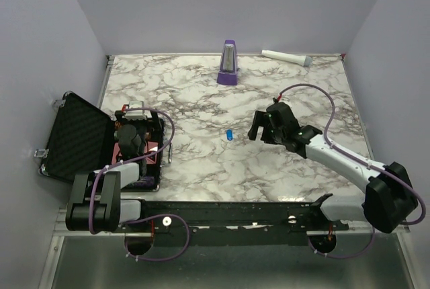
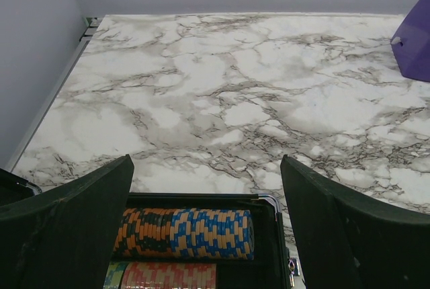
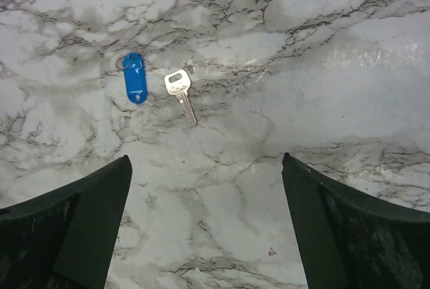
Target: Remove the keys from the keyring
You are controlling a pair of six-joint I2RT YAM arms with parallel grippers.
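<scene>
The keys lie on the marble table, seen in the right wrist view as a blue oblong plastic tag [image 3: 134, 77] and a small silvery key [image 3: 180, 91]. The silvery key rests a little to the right of the tag and does not touch it. The thin keyring [image 3: 121, 62] shows at the tag's upper left end. In the top view only the blue tag [image 1: 229, 134] can be made out. My right gripper [image 3: 205, 161] hovers open just right of it [image 1: 257, 130], with nothing between its fingers. My left gripper [image 2: 205, 168] is open and empty over the chip case [image 1: 138, 138].
An open black case [image 1: 74, 134] stands at the left; its tray [image 2: 272, 203] holds rows of poker chips [image 2: 185, 232]. A purple metronome-shaped block [image 1: 228, 64] and a white cylinder [image 1: 287, 56] stand near the back wall. Grey walls enclose the table.
</scene>
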